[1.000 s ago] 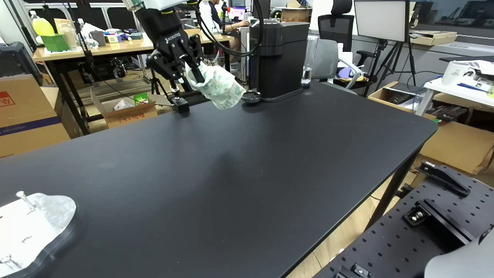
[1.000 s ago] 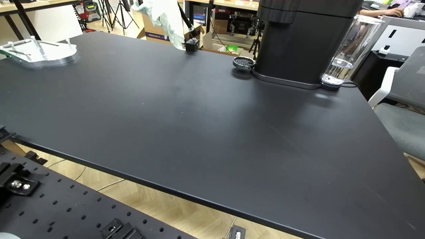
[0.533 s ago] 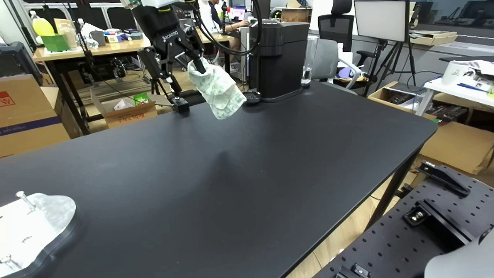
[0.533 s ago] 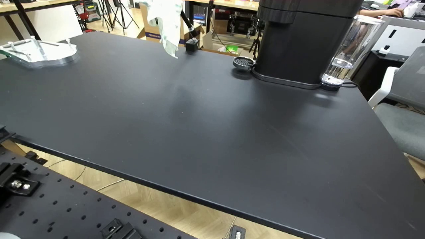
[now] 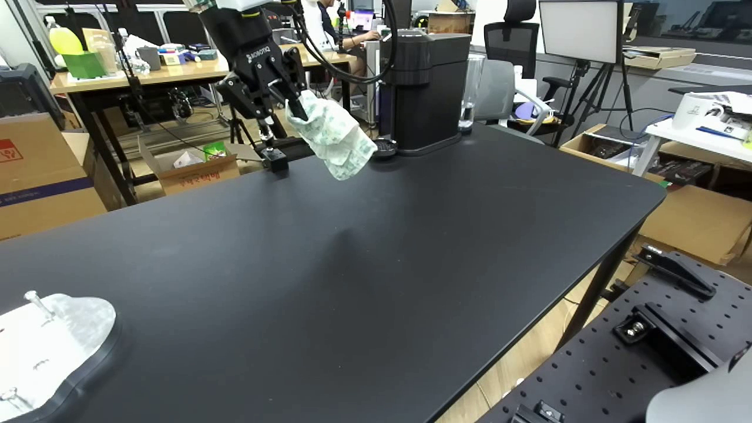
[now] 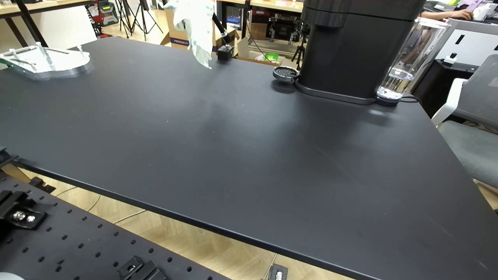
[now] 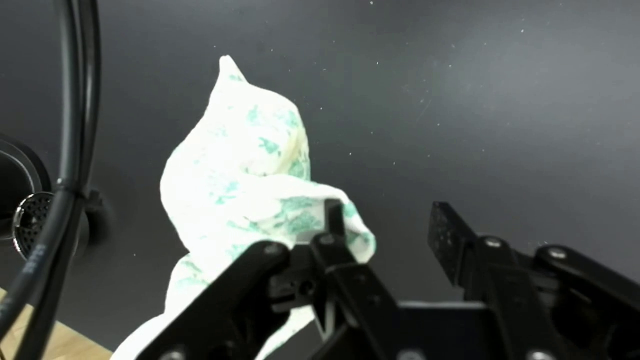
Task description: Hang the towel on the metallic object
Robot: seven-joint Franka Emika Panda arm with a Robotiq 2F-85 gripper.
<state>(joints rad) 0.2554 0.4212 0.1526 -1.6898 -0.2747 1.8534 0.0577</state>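
The towel [image 5: 338, 138] is white with green print. It hangs in the air above the black table, also in an exterior view [image 6: 196, 33] and the wrist view [image 7: 240, 165]. My gripper [image 7: 388, 210] is open: one finger lies against the towel, with a fold of cloth around its tip, and the opposite finger is apart and bare. In an exterior view the gripper [image 5: 284, 122] is near the table's far edge; elsewhere it is cut off above the picture. Which thing is the metallic object is unclear; a round perforated metal cup [image 6: 286, 73] and a pegged silvery plate [image 6: 46, 62] show.
A tall black machine [image 5: 426, 91] stands beside the cup, with a clear cylinder [image 6: 404, 66] next to it. A black clamp base with a silver rod [image 6: 225, 52] sits on the table's [image 5: 364, 282] far edge. Cables [image 7: 75, 150] run along the wrist.
The gripper's fingers spread wider half a second ago and are closer together now. The towel has come slightly lower than a second ago and stays on one finger.
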